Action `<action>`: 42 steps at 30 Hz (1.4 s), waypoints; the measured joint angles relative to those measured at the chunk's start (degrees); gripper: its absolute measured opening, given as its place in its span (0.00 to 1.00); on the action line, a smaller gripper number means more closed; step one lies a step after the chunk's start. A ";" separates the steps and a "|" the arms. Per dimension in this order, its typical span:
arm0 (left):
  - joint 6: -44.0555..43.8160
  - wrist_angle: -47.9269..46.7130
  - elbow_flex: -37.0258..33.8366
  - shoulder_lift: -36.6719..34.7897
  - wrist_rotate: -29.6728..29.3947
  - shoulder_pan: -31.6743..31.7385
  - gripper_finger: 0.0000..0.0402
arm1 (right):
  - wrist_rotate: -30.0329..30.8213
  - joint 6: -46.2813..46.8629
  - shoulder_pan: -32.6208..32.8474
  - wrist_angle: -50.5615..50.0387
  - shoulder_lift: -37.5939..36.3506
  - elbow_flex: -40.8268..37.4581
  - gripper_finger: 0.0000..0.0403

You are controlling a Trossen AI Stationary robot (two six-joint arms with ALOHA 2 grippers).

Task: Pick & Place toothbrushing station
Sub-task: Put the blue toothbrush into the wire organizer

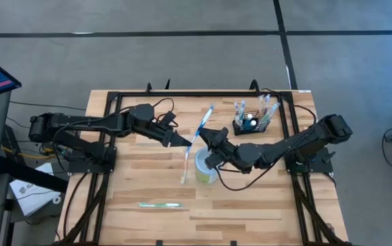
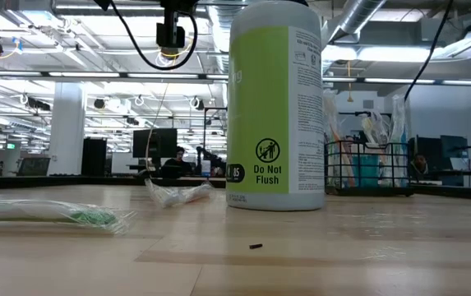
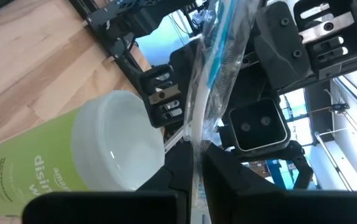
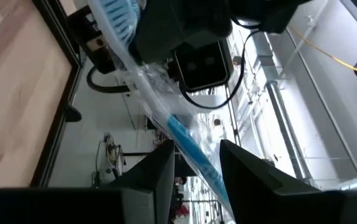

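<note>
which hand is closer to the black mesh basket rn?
Right. The right hand sits just beside the black mesh basket, toward the table's middle. The left hand is farther off, beyond the wrapped toothbrush between the two.
</note>
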 joint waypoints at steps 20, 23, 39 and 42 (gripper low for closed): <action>0.33 1.08 0.11 -0.22 0.13 0.00 0.06 | -0.52 1.88 -1.84 -1.06 0.11 -0.20 0.04; 2.13 2.11 0.11 -0.26 0.09 0.00 0.08 | -0.17 4.43 -1.63 -1.59 0.11 -0.20 0.03; 14.10 2.20 -0.11 -3.84 -0.45 0.00 0.13 | 6.67 22.09 0.46 -7.06 -0.40 0.02 0.00; 16.62 2.36 -0.13 -5.03 -0.21 -0.02 0.13 | 6.96 25.39 1.18 -8.48 -1.36 0.07 0.00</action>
